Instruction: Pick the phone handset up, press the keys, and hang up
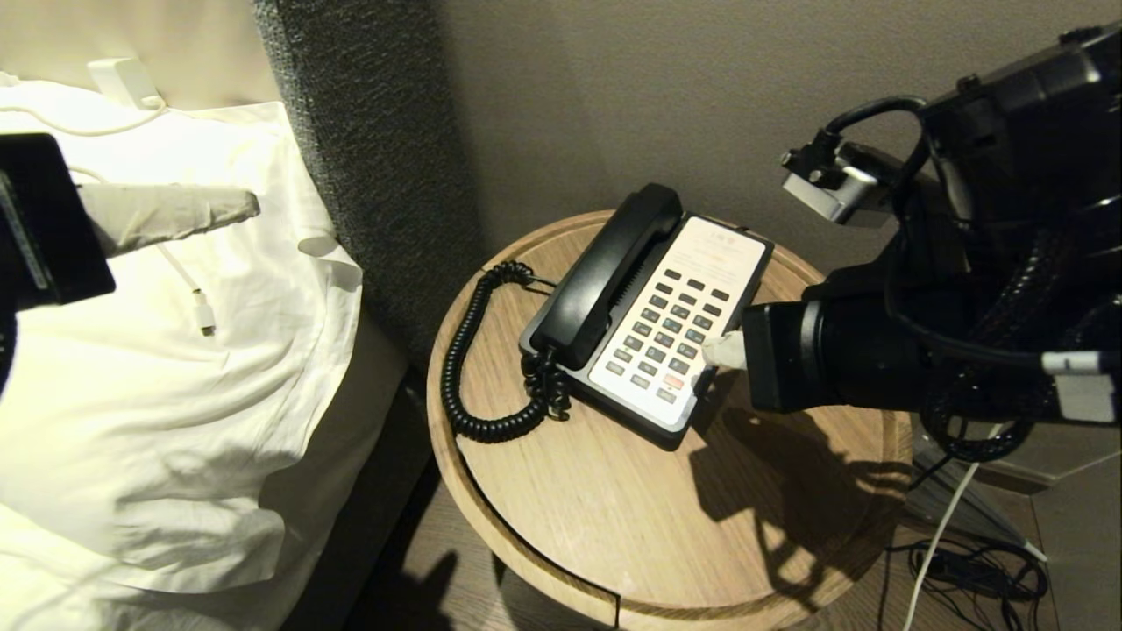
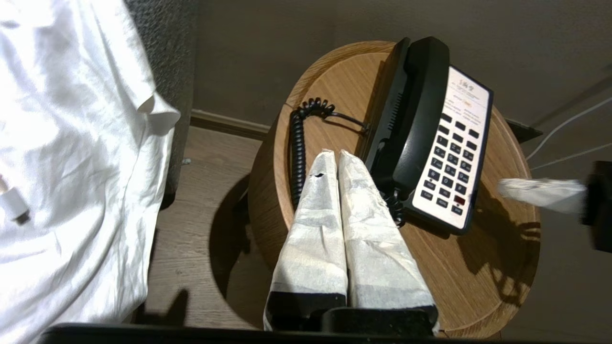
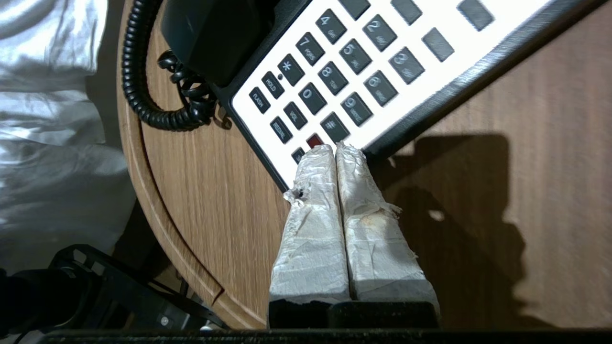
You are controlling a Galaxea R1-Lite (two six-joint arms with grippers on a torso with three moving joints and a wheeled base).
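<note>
Head view, listed for you from largest to smallest. Bedding (image 1: 175, 368): white, rumpled, filling your left side, with a white cable (image 1: 188, 285) trailing across it. Headboard (image 1: 368, 131): dark textured panel standing between bedding and wall. Table (image 1: 614, 526): round, wood-grain, with a raised rim, standing just beside the bed. Right arm (image 1: 964, 289): black, reaching in from your right over the table's far edge. Phone base (image 1: 754, 254): black surround with a cream faceplate, set toward the back of the table. Handset (image 1: 609, 272): glossy black, seated in its cradle along the base's left side, its coiled cord (image 1: 465, 368) looping out over the tabletop. Keys (image 1: 671, 337): dark grey rows with one red key near the front corner, all to the right of the handset. Right gripper (image 3: 334, 150): taped fingers pressed flat together, empty, tips over the faceplate's front corner right at the red key. Left gripper (image 2: 334, 160): fingers likewise closed tight on nothing, held up over the bedding, well apart from the phone.
</note>
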